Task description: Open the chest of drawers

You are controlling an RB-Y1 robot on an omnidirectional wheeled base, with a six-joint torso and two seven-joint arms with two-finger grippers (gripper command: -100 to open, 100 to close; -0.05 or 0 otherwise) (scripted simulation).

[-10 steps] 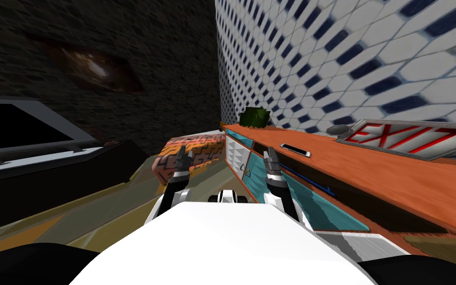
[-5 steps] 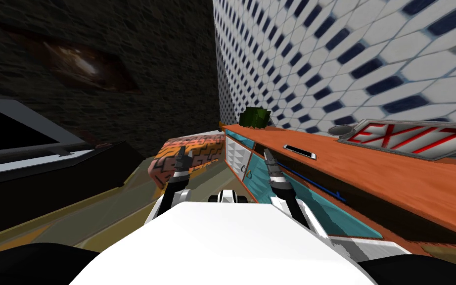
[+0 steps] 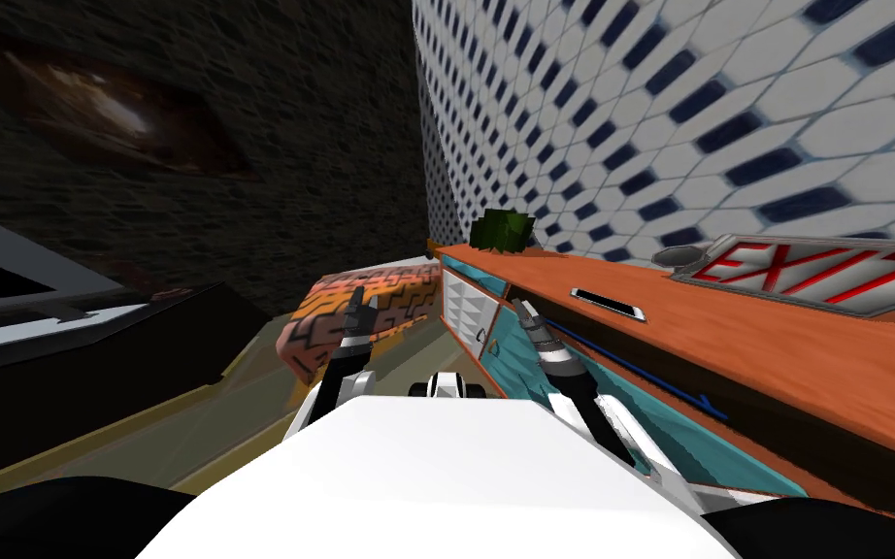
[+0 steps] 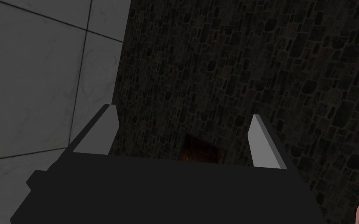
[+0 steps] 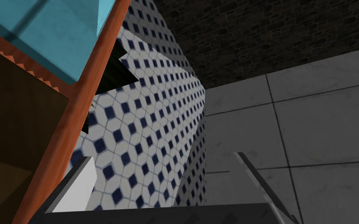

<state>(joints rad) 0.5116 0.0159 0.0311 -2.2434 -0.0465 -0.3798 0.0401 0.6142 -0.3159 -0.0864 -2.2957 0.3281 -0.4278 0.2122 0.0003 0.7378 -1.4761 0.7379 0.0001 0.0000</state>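
Observation:
The chest of drawers [image 3: 727,335] runs along the tiled wall on my right. It has an orange top, teal drawer fronts [image 3: 649,417], a thin blue bar handle [image 3: 630,361] and a white panel [image 3: 463,303] at its far end. My right gripper [image 3: 530,315] is open, just in front of the upper teal front and near the handle's far end, holding nothing. In the right wrist view the right gripper [image 5: 163,156] stands beside the chest's orange edge [image 5: 81,101] and a teal front [image 5: 58,35]. My left gripper [image 3: 358,309] is open and held up away from the chest; the left wrist view shows the left gripper [image 4: 182,112] with bare fingers.
On the chest's top lie a red EXIT sign [image 3: 805,272], a flat phone-like slab [image 3: 609,303], a dark round object [image 3: 674,256] and a green plant [image 3: 500,231]. An orange patterned seat [image 3: 368,306] stands ahead, and low black furniture [image 3: 96,359] on the left.
The whole head view has shifted, so I have moved along the chest. My right arm has swung outward, bringing its gripper closer to the teal fronts. The left arm has barely moved.

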